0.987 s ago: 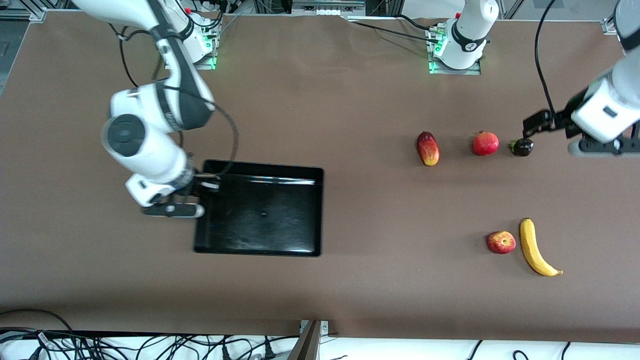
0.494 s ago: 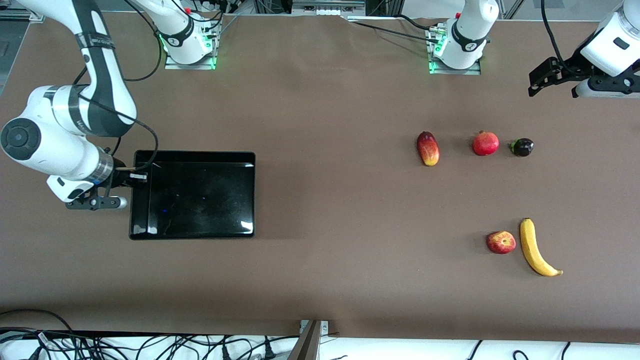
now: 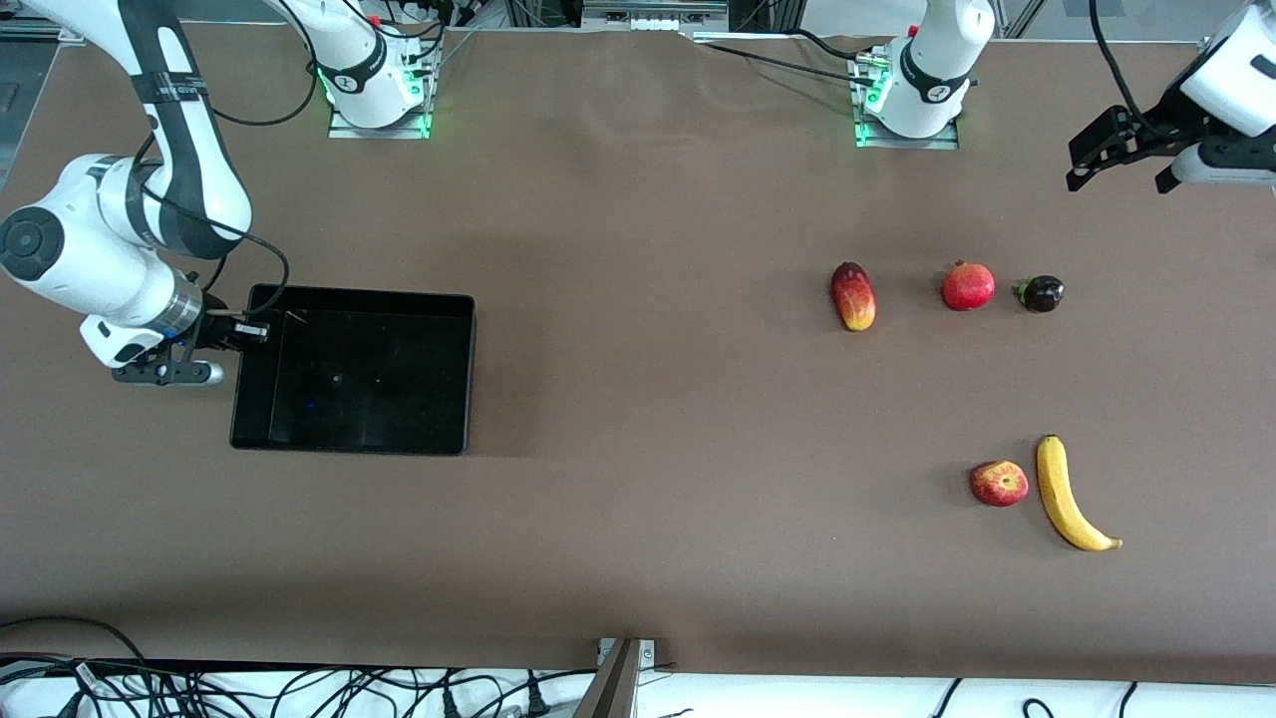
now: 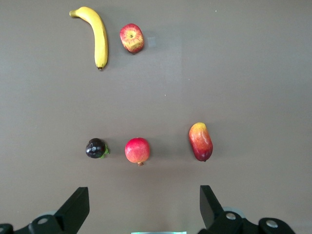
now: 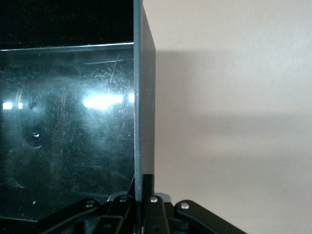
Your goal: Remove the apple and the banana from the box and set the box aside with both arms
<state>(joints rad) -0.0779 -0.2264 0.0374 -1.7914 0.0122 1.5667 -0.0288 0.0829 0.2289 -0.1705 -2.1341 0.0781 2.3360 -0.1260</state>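
White arms (image 3: 100, 259), black bands, black cables.

Brown table (image 3: 638, 199) with tray (image 3: 454, 374), five fruits

The box (image 3: 354, 371) is held above the tabletop (image 3: 638, 399) toward the right arm's end. Toward the left arm's end, the mango (image 3: 853, 296), pomegranate (image 3: 968, 286) and a small dark fruit (image 3: 1041, 293) lie in a row. Nearer the front camera, the apple (image 3: 999, 484) lies just beside the banana (image 3: 1065, 493), well apart from the box.
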